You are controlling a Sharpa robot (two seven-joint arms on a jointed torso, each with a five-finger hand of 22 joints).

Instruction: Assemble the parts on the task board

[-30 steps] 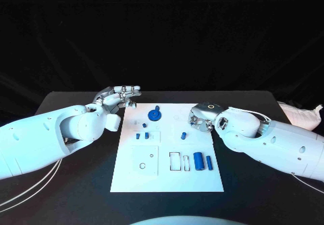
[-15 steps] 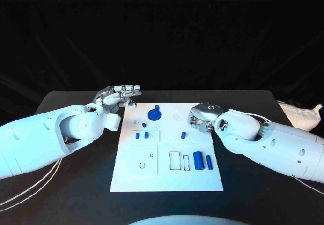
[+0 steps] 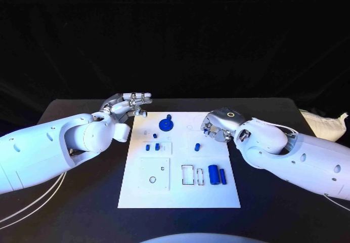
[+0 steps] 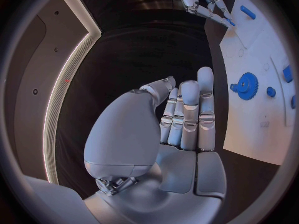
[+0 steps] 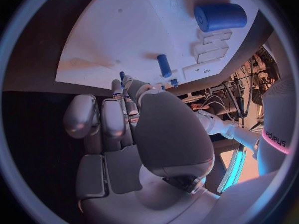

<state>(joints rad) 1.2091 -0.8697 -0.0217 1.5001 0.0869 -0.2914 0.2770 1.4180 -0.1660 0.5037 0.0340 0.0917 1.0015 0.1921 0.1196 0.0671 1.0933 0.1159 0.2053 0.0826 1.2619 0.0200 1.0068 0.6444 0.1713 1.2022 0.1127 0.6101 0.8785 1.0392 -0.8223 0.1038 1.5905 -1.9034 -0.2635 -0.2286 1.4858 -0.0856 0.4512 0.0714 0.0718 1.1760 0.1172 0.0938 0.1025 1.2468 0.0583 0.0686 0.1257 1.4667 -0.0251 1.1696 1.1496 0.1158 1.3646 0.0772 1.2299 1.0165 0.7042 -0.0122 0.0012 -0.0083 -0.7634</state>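
Note:
The white task board [image 3: 178,195] lies in the middle of the black table. A blue gear [image 3: 167,123] stands near its far edge, with small blue pegs [image 3: 152,147] and another peg [image 3: 196,147] nearer me. A thick blue cylinder [image 3: 213,174] and a thin one [image 3: 223,176] lie at the near right. My left hand [image 3: 128,105] hovers off the board's far left corner, fingers straight and holding nothing [image 4: 181,124]. My right hand [image 3: 217,125] is curled over the board's right edge. It pinches a small blue part [image 5: 122,75] at its fingertips [image 4: 219,16].
A crumpled white bag [image 3: 324,124] lies at the table's right edge. Bare table [image 3: 73,202] runs along both sides of the board. Outlined slots [image 3: 193,174] sit beside the thick cylinder.
My right hand has turned and risen slightly toward the board's far side. The left hand has stayed where it was.

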